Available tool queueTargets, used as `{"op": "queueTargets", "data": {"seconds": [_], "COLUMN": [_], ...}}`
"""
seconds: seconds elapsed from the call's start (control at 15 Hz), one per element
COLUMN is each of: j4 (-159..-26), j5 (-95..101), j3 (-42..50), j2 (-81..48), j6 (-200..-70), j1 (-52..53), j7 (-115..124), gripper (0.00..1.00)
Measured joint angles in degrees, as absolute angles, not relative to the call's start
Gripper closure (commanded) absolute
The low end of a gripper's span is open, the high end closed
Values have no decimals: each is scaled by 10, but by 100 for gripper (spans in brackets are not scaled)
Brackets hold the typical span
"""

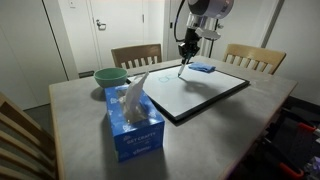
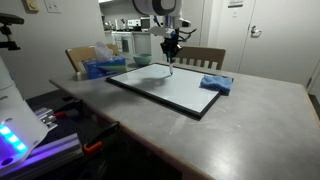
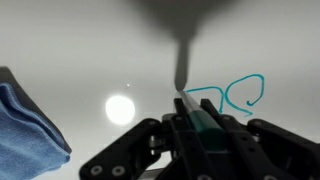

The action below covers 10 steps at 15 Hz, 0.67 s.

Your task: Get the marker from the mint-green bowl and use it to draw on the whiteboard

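Observation:
My gripper (image 1: 187, 55) hangs over the far part of the whiteboard (image 1: 200, 93), shut on the marker (image 1: 184, 68), whose tip points down at the white surface. In the wrist view the marker (image 3: 192, 112) runs out between the two fingers (image 3: 172, 128), with teal loops (image 3: 232, 95) drawn on the board just past its tip. The same gripper (image 2: 172, 45) and whiteboard (image 2: 165, 87) show in the other exterior view. The mint-green bowl (image 1: 110, 76) sits at the table's left, apart from the arm; it is partly hidden behind the tissue box (image 2: 103, 67) there.
A blue tissue box (image 1: 134, 119) stands near the front in an exterior view. A blue cloth (image 1: 202, 68) (image 2: 216, 84) (image 3: 25, 130) lies on the board's corner, close beside the gripper. Wooden chairs (image 1: 135, 55) stand along the table's far edge.

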<state>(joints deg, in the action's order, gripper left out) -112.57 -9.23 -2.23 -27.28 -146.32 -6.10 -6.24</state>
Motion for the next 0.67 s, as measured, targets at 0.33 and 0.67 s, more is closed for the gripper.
{"op": "queueTargets", "data": {"seconds": [0.33, 0.67], "j4": [-1121, -1108], "j5": [-75, -61], "j3": [-21, -21], "j2": [-276, -285], "j6": [-1464, -1464], "j1": [-58, -56], "j7": [-62, -63], "gripper": [95, 95]}}
